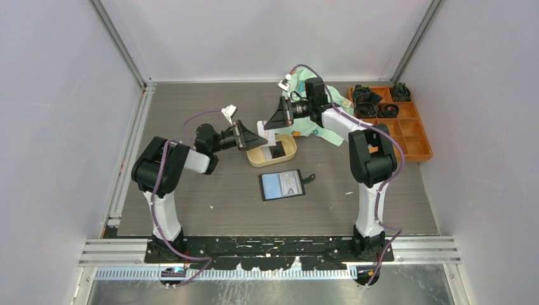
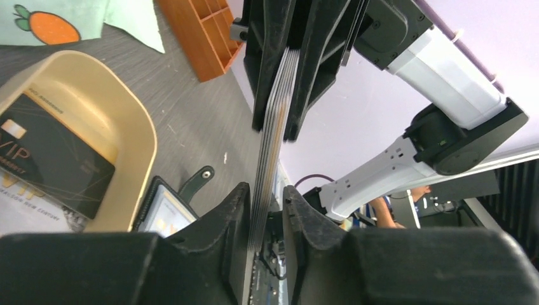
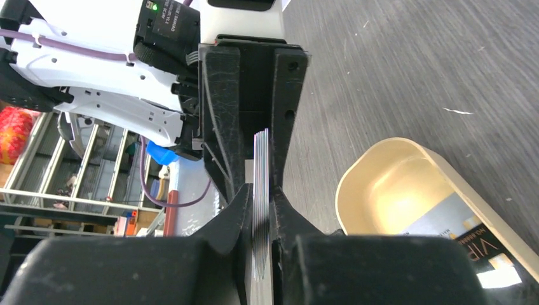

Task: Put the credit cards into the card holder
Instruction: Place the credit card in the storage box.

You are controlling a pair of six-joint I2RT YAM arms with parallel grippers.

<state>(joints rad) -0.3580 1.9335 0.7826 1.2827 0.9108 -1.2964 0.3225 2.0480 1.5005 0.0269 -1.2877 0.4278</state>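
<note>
Where both arms meet over the far edge of the tan tray [image 1: 252, 156], the credit cards [image 2: 272, 121] stand edge-on as one stack. The right gripper [image 3: 260, 190] clamps the stack. The left gripper [image 2: 266, 188] brackets it loosely, with a gap on one side. The card holder [image 1: 281, 185] lies unfolded just nearside of the tray.

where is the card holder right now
In the top view the card holder lies open on the table, about midway between left and right, just on the robot's side of the tan tray.
</note>
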